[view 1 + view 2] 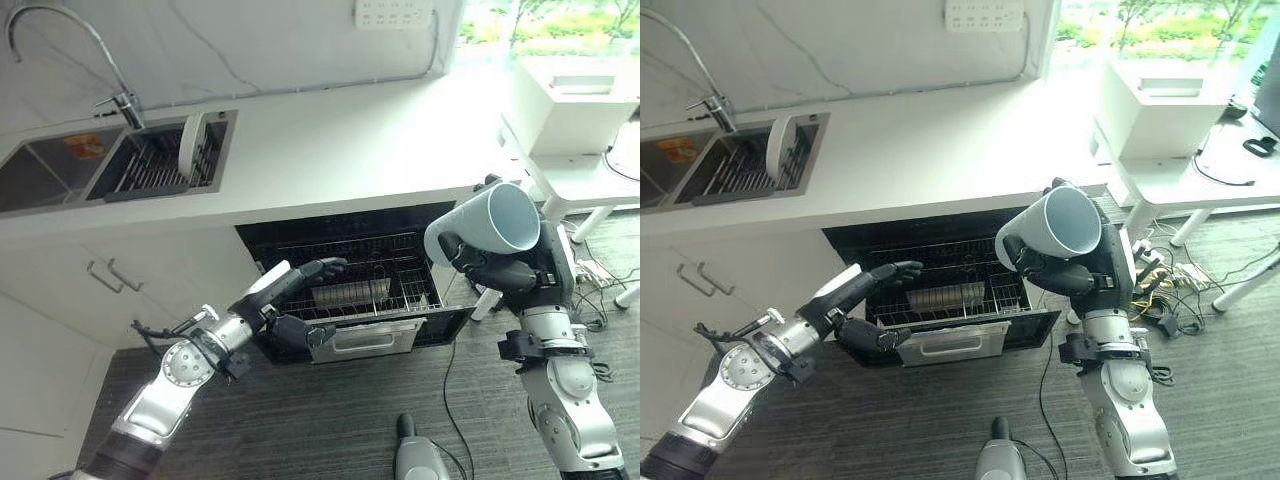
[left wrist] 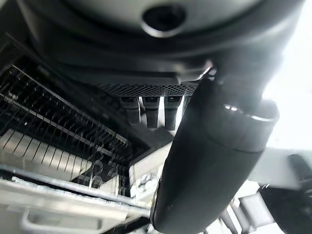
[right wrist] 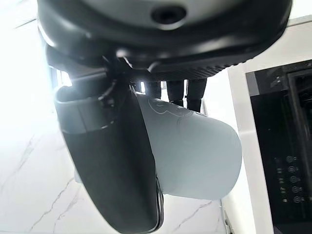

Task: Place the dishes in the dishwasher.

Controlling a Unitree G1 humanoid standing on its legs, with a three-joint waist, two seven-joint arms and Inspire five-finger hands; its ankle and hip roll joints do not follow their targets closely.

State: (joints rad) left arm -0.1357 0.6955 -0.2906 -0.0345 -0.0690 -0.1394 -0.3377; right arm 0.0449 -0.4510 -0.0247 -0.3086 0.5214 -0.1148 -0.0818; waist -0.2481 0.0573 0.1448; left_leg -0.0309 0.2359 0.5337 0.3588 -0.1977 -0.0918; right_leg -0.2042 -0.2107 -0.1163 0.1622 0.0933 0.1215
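Nearest the camera, a grey-and-white object and a cable lie on the dark grey floor (image 1: 330, 420) in front of the dishwasher (image 1: 350, 270), between the two arms. The dishwasher sits under the white countertop (image 1: 330, 150); its wire rack (image 1: 385, 290) is pulled out past the cabinet front, with a grey front panel (image 1: 365, 335) along its near edge. A ribbed grey insert (image 1: 345, 293) sits in the middle of the rack; wire tines stand around it. Left hand (image 1: 305, 275) reaches over the rack's left near corner, fingers extended and relaxed, thumb below near the front panel, holding nothing. Right hand (image 1: 490, 265) is raised to the right of the rack and above it, fingers and thumb curled round a pale blue mug (image 1: 490, 225); the mug is tilted, its mouth facing up and to the right, clear of the rack and beside the countertop's right edge. Farther back on the left, a sink (image 1: 60, 165) is set into the countertop; its right basin holds a drain rack (image 1: 155, 165) with one white plate (image 1: 190, 145) standing on edge. A curved tap (image 1: 110, 75) rises behind it. On the right, a white side table (image 1: 585, 175) carries a white box-shaped appliance (image 1: 570, 100).
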